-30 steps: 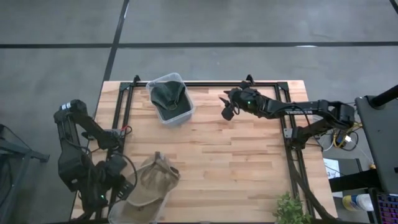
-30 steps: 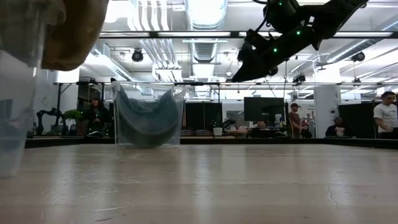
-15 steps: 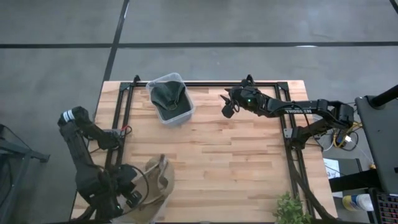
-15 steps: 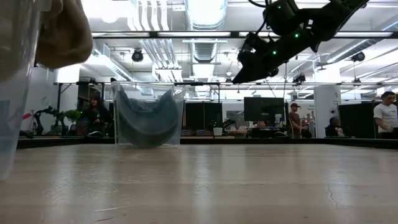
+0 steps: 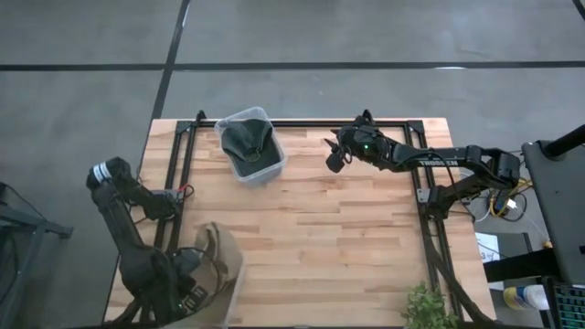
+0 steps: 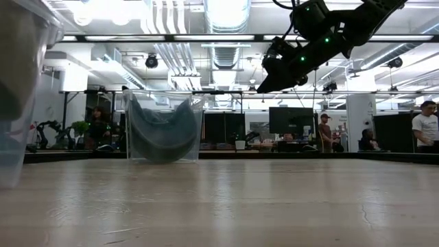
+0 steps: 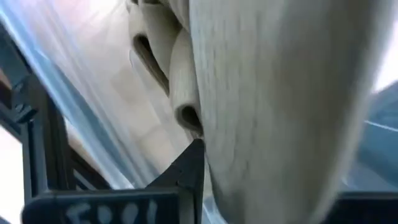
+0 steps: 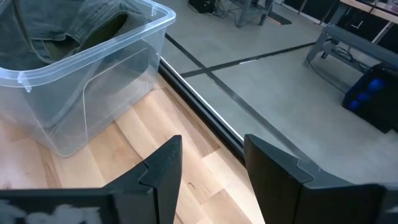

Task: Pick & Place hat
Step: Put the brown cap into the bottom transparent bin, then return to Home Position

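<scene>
A tan hat [image 5: 219, 263] is bunched and stands on edge at the table's near left corner, in my left gripper [image 5: 194, 285]. In the left wrist view the hat's cloth [image 7: 273, 106] fills the picture, with a clear plastic wall [image 7: 74, 106] beside it. That clear bin [image 6: 20, 137] shows at the low view's left edge. A dark green hat [image 5: 247, 139] lies in a second clear bin [image 5: 267, 170] at the far edge. My right gripper [image 5: 335, 159] hangs open, raised, to the right of that bin. My left gripper is slightly open at the tan hat, starting to let go of bunched cloth of several folds [image 7: 186, 118]. One dark finger [image 7: 189, 177] lies against the cloth; the hat hides the other. The hat is lifted off the table top and sits close to the clear bin's wall.
A black metal frame [image 5: 302, 122] runs round the table top. A potted plant [image 5: 425, 309] stands at the near right corner. Bare wood [image 5: 338, 238] lies across the middle of the table. People and desks show in the room behind.
My left gripper has moved toward the table's near edge and downward, carrying the tan hat. The hat, earlier spread wide over the near bin, now stands narrow on edge and has dropped out of the low view's top left corner. The right arm has hardly moved.
</scene>
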Action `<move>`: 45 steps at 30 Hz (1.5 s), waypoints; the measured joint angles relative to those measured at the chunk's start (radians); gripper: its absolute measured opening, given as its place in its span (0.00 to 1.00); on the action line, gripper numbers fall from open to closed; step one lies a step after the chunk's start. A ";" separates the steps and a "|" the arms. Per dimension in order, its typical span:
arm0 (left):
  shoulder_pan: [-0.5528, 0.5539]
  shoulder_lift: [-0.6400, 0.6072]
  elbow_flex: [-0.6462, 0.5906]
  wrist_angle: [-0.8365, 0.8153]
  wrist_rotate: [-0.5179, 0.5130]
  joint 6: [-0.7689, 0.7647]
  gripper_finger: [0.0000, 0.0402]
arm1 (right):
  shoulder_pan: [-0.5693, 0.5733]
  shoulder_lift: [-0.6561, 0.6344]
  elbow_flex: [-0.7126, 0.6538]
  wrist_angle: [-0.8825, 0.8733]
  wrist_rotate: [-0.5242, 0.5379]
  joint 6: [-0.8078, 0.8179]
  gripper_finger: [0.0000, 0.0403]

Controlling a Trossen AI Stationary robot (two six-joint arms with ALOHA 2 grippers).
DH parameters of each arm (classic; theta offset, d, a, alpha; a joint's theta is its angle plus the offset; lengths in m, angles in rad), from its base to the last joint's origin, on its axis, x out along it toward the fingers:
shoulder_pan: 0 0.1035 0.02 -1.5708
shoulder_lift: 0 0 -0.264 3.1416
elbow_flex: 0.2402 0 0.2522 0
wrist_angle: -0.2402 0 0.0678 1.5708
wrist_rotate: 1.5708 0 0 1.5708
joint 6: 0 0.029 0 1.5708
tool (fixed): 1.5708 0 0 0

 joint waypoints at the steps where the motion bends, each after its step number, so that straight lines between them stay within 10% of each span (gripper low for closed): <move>1: 0.000 -0.005 0.003 0.007 -0.005 0.007 0.17 | 0.000 0.000 0.000 0.000 0.000 0.000 0.41; 18: -0.001 -0.147 0.093 0.033 -0.026 -0.013 0.17 | 0.001 -0.001 0.000 -0.001 -0.001 -0.012 0.40; 28: -0.006 -0.335 0.153 0.044 -0.840 0.629 0.17 | 0.000 -0.001 -0.001 -0.007 -0.036 -0.112 0.40; 35: 0.067 -0.420 0.147 0.057 -1.073 1.135 0.17 | 0.001 -0.001 -0.001 0.006 -0.486 -0.142 0.37; 40: 0.196 -0.476 0.072 0.247 -0.971 1.372 0.17 | 0.001 -0.001 -0.002 0.024 -0.716 -0.128 0.34; 45: 0.395 -0.557 -0.068 0.657 -0.445 1.785 0.17 | 0.000 -0.001 -0.002 0.083 -0.733 -0.125 0.32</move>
